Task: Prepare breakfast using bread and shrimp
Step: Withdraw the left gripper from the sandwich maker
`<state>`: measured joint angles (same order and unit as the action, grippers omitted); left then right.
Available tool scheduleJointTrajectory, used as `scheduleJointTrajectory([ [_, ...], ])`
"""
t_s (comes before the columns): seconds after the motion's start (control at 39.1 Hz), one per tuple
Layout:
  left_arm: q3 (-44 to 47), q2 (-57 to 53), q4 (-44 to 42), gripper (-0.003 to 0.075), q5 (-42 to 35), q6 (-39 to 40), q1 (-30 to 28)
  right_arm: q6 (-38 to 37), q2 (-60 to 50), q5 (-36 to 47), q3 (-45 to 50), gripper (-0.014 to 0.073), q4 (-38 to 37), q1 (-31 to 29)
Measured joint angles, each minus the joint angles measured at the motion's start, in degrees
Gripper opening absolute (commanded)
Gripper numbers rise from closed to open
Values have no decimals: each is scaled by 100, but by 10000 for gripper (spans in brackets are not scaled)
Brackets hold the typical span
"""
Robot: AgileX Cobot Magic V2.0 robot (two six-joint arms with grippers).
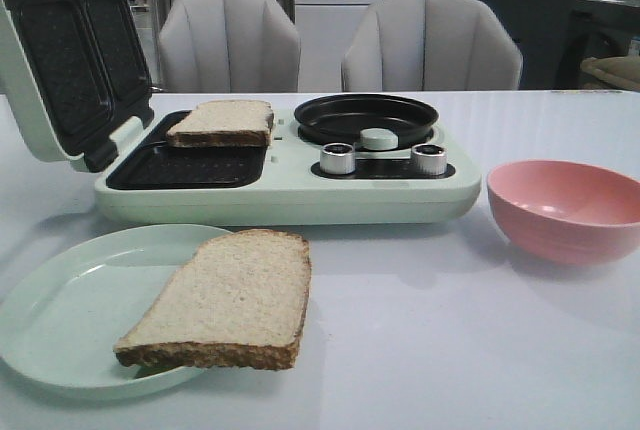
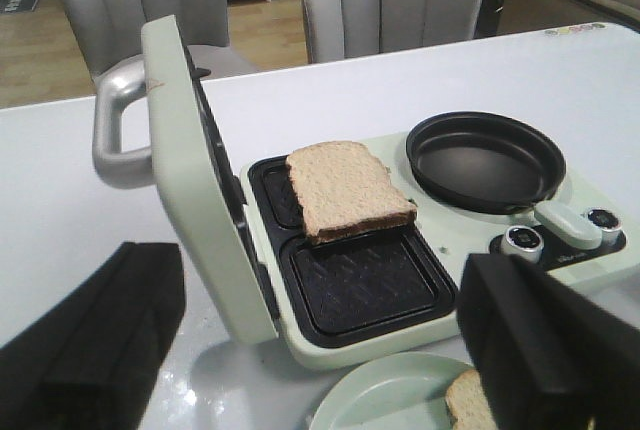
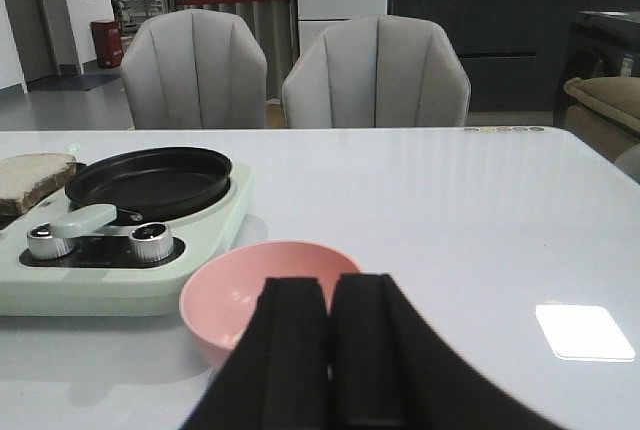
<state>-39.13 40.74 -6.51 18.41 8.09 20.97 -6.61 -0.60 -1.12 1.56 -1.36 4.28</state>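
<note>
One bread slice (image 1: pixel 222 120) lies on the far grill plate of the open pale green sandwich maker (image 1: pixel 300 192); it also shows in the left wrist view (image 2: pixel 345 188). The second bread slice (image 1: pixel 225 300) lies on a pale green plate (image 1: pixel 60 300), overhanging its right rim. My left gripper (image 2: pixel 310 350) is open and empty, above the plate (image 2: pixel 390 395) and the maker's bare near grill plate (image 2: pixel 365 285). My right gripper (image 3: pixel 330 350) is shut with nothing seen in it, just in front of the pink bowl (image 3: pixel 240 290). No shrimp shows. Neither gripper shows in the front view.
The maker's lid (image 1: pixel 60 50) stands open at the left. A black round pan (image 1: pixel 365 115) with a pale green handle knob (image 1: pixel 379 137) sits on the maker's right half, above two silver dials (image 1: pixel 338 158). The pink bowl (image 1: pixel 565 205) stands right. Two grey chairs (image 1: pixel 230 40) stand behind.
</note>
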Motion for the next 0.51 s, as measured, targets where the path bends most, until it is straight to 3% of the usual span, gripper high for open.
scheduleJointTrajectory([
  [0.51, 1560, -2816, 227, 604, 474, 0, 0, 0, 0, 0, 0, 143, 0, 0],
])
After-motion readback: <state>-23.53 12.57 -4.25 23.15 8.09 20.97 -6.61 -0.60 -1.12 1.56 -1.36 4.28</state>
